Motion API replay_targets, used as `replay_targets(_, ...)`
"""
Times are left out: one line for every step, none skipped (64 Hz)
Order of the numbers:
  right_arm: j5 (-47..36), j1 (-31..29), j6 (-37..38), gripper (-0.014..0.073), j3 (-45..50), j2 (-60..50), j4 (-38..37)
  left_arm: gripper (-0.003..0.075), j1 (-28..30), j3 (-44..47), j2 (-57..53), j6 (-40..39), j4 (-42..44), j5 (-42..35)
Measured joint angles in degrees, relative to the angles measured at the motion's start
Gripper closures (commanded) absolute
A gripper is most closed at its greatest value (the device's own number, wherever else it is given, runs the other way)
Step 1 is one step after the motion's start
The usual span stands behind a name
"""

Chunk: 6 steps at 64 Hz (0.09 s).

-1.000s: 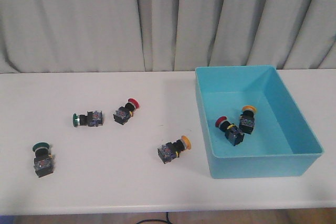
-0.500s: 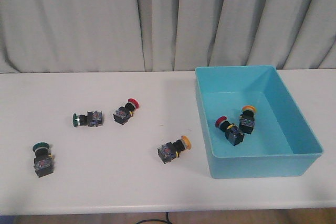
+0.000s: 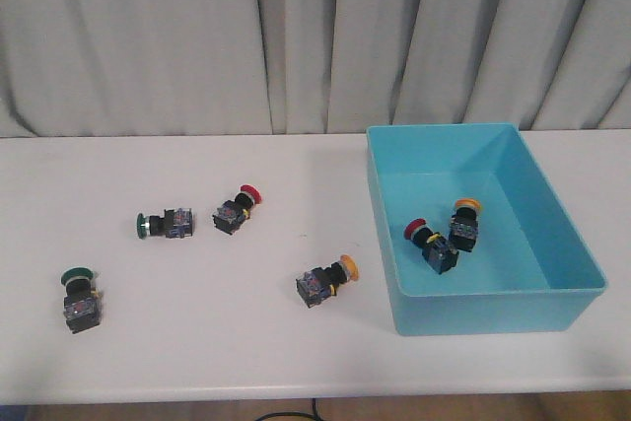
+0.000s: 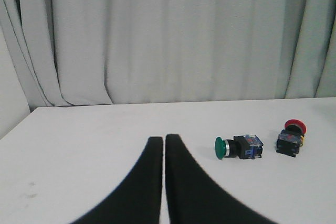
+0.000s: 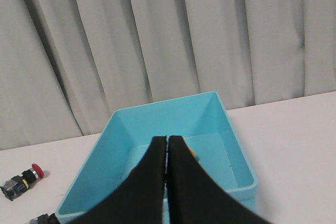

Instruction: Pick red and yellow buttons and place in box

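Smooth turquoise plastic box (image 3: 552, 315) sits at the desk's right end, holding a red-capped button (image 3: 431, 242) and a yellow-capped button (image 3: 465, 222). Mid-desk lie another red button (image 3: 236, 208) and yellow button (image 3: 326, 281). The left gripper (image 4: 164, 141) and right gripper (image 5: 167, 140) are pressed closed, empty.

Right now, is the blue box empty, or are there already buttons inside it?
Not empty. The box holds two buttons: a red one and a yellow one, lying side by side on its floor.

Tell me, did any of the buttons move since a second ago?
No, nothing visibly changed. The red button and yellow button lie in the box as before, and the other four lie on the table where they were.
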Motion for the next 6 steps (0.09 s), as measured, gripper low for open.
replay_targets(0.0, 0.0, 0.0, 0.0598, 0.0, 0.0, 0.0, 0.0727, 0.0, 0.0, 0.0, 0.0, 0.0, 0.0)
replay_targets(0.0, 0.0, 0.0, 0.0598, 0.0, 0.0, 0.0, 0.0727, 0.0, 0.0, 0.0, 0.0, 0.0, 0.0)
replay_targets(0.0, 0.0, 0.0, 0.0598, 0.0, 0.0, 0.0, 0.0727, 0.0, 0.0, 0.0, 0.0, 0.0, 0.0)
replay_targets(0.0, 0.0, 0.0, 0.0598, 0.0, 0.0, 0.0, 0.0727, 0.0, 0.0, 0.0, 0.0, 0.0, 0.0)
replay_targets(0.0, 0.0, 0.0, 0.0598, 0.0, 0.0, 0.0, 0.0727, 0.0, 0.0, 0.0, 0.0, 0.0, 0.0)
replay_targets(0.0, 0.0, 0.0, 0.0598, 0.0, 0.0, 0.0, 0.0727, 0.0, 0.0, 0.0, 0.0, 0.0, 0.0)
